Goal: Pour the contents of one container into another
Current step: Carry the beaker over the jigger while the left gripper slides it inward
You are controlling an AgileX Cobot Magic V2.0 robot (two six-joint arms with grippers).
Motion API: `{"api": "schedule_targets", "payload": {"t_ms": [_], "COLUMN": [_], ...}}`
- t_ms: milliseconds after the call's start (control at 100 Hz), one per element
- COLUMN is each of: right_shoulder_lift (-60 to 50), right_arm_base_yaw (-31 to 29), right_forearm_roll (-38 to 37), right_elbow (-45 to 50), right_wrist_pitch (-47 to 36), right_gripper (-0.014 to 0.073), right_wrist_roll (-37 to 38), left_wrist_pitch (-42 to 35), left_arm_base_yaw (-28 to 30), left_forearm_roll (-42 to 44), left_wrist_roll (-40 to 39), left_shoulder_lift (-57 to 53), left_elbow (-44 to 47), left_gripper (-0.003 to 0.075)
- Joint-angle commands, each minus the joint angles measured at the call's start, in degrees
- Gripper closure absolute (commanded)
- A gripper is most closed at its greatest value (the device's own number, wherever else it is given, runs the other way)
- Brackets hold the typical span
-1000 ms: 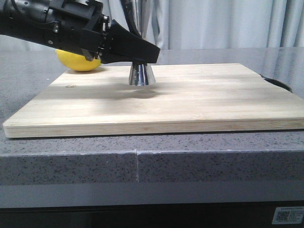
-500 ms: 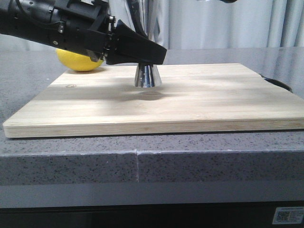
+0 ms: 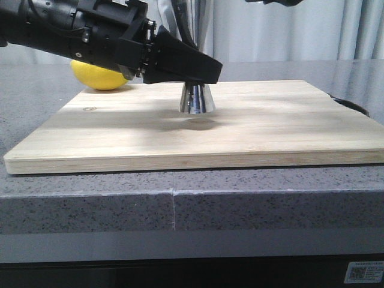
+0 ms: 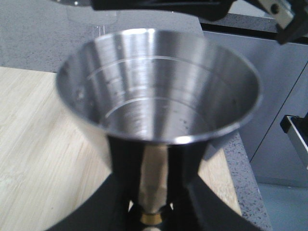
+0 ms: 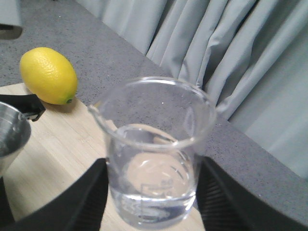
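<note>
Jaws of the left gripper [image 3: 201, 67], matte black and wedge-shaped, are closed on the narrow gold-tinted waist of the steel jigger [image 4: 156, 91], as the left wrist view shows: two dark pads press either side of the slim neck beneath a wide, brushed-metal upper cone whose inner wall carries faint engraved rings and whose rim catches a bright highlight. From the front, only the jigger's lower cone [image 3: 197, 98] shows below those jaws, polished and mirror-like, flaring downward, its base apparently just clear of the board above a soft shadow. Jaws of the right gripper [image 5: 151, 192] stand on both sides of the glass beaker [image 5: 153, 159], dark rounded fingers [image 5: 79, 202] against its clear wall, holding it upright; the beaker is thin, transparent, with a rolled rim, a small pouring lip and pale printed marks, and a shallow pool of clear liquid lies in its bottom. In the right wrist view the jigger's rim shows beside and lower than the beaker. Under both sits a pale wooden board [image 3: 270, 129] with straight grain and a squared edge, resting on a speckled grey stone bench [image 3: 90, 198]. Beyond the left jaws, behind the arm, a smooth-dimpled yellow lemon [image 5: 48, 75] lies on the board's far corner, before grey pleated curtains [image 5: 216, 53].
</note>
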Motion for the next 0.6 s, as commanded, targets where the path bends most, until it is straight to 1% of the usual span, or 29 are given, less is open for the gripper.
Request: {"api": "schedule_targets", "payload": {"t_ms": [0,590], "right_shoulder_lift": [-2.1,-2.1], "right_arm_base_yaw": [0.1,0.9], "right_forearm_roll": [-0.4,-3.4], "right_elbow": [-1.8,-1.8], "right_wrist_pitch": [-4.8,-6.2], "right_gripper": [0.0275,0.0275], "right_wrist_roll": [0.0,0.0], "left_wrist_pitch": [6.2,6.2], "left_arm_base_yaw": [-0.8,-1.1], "left_forearm_roll": [-3.9,-3.9], "left_wrist_roll": [0.0,0.0], "left_shoulder_lift": [-3.4,-3.4], "left_elbow": [-1.6,-1.6], "left_gripper": [0.0732,0.0732]}}
